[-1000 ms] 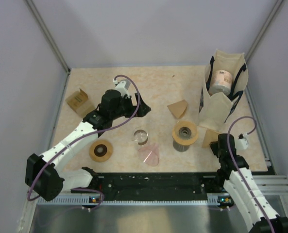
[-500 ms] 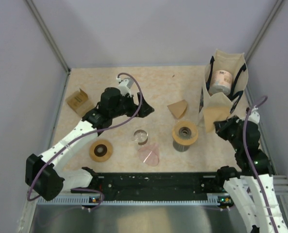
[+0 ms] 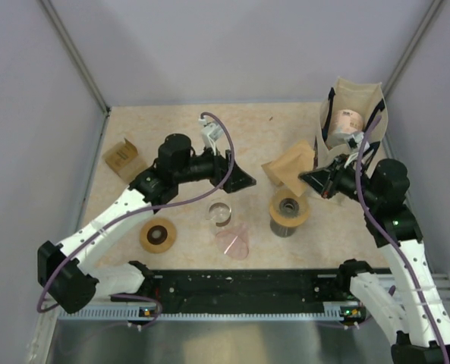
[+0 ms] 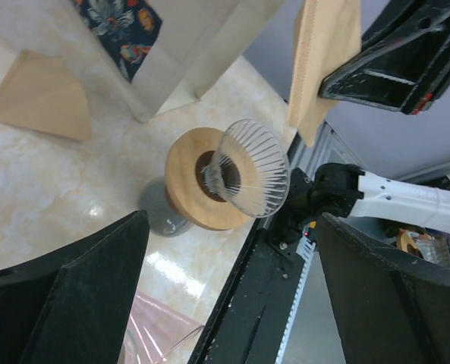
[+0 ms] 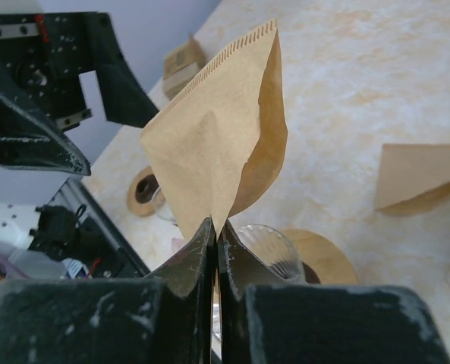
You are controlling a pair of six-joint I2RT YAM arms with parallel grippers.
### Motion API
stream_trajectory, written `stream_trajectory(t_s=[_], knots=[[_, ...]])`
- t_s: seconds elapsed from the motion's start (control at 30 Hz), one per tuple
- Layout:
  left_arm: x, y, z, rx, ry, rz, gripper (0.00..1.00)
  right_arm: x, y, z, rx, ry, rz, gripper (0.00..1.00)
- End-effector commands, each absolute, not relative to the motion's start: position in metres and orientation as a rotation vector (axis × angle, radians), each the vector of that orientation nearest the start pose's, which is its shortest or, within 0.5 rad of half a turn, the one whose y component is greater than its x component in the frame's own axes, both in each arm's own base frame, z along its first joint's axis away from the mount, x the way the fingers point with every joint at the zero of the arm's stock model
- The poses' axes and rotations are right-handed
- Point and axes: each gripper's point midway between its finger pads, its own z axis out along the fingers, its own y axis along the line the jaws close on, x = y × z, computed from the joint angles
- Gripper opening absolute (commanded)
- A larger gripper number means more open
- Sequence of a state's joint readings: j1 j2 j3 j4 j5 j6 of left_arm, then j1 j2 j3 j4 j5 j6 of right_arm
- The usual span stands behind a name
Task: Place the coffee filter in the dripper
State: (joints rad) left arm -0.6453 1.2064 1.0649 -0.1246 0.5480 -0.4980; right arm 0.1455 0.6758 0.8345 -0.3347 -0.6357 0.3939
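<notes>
Near the dripper [image 3: 289, 207]: coffee filter [image 5: 217, 136], held aloft.
Right pincer [image 5: 213, 227]: clamped on its corner.
Left pincer [image 3: 237, 174]: apart, empty.

My left arm [image 3: 111, 220] stretches forward and rightward, left fingers [image 4: 65, 303] spread wide. My right arm [image 3: 407, 243] is raised, wrist turned leftward, right fingers [image 5: 187, 265] pinched shut on the coffee filter [image 5: 217, 144] rising from their tips.

My table [image 3: 156, 121] carries, left to right: small carton [image 3: 122, 158], tape roll [image 3: 157, 234], clear cup [image 3: 220, 212], pink sheet [image 3: 232, 243], spare filter [image 4: 39, 95], dripper [image 3: 289, 207], tote bag [image 3: 346, 152]
</notes>
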Motion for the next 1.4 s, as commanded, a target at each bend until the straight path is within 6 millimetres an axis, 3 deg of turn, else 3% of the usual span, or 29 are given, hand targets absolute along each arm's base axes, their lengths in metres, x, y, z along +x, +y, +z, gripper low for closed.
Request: stream_trajectory(t_s=[0.0, 0.17, 0.27, 0.4, 0.5, 0.6, 0.63, 0.77, 0.83, 0.97, 1.13, 1.27, 1.37], knots=[[0.215, -0.331, 0.339, 0.709, 1.734, -1.402, 0.95, 0.198, 0.173, 0.35, -0.515, 1.587, 1.073, 0.0], [0.214, -0.357, 0.342, 0.744, 1.731, -1.437, 0.9, 0.193, 0.188, 0.34, -0.579, 1.601, 1.129, 0.0], [0.216, -0.367, 0.341, 0.761, 1.74, -1.444, 0.79, 0.193, 0.198, 0.334, -0.611, 1.617, 1.113, 0.0], [0.219, -0.367, 0.329, 0.733, 1.794, -1.416, 0.5, 0.2, 0.201, 0.328, -0.6, 1.652, 1.087, 0.0], [0.225, -0.364, 0.321, 0.71, 1.807, -1.373, 0.35, 0.197, 0.202, 0.326, -0.624, 1.653, 1.107, 0.0], [0.225, -0.367, 0.315, 0.73, 1.814, -1.377, 0.04, 0.195, 0.204, 0.323, -0.636, 1.661, 1.122, 0.0], [0.224, -0.367, 0.314, 0.75, 1.806, -1.381, 0.0, 0.194, 0.204, 0.324, -0.632, 1.664, 1.121, 0.03], [0.22, -0.364, 0.313, 0.826, 1.754, -1.374, 0.0, 0.196, 0.198, 0.331, -0.58, 1.659, 1.087, 0.56], [0.216, -0.36, 0.323, 0.866, 1.68, -1.377, 0.0, 0.199, 0.19, 0.337, -0.514, 1.655, 1.037, 0.71], [0.203, -0.349, 0.337, 0.938, 1.569, -1.425, 0.0, 0.208, 0.17, 0.34, -0.382, 1.671, 0.908, 0.82], [0.187, -0.338, 0.342, 1.017, 1.463, -1.492, 0.0, 0.212, 0.156, 0.339, -0.348, 1.666, 0.811, 0.84], [0.181, -0.33, 0.351, 1.055, 1.393, -1.464, 0.0, 0.209, 0.151, 0.336, -0.35, 1.654, 0.774, 0.85], [0.177, -0.328, 0.355, 1.076, 1.367, -1.46, 0.0, 0.2, 0.165, 0.337, -0.429, 1.628, 0.866, 0.85]])
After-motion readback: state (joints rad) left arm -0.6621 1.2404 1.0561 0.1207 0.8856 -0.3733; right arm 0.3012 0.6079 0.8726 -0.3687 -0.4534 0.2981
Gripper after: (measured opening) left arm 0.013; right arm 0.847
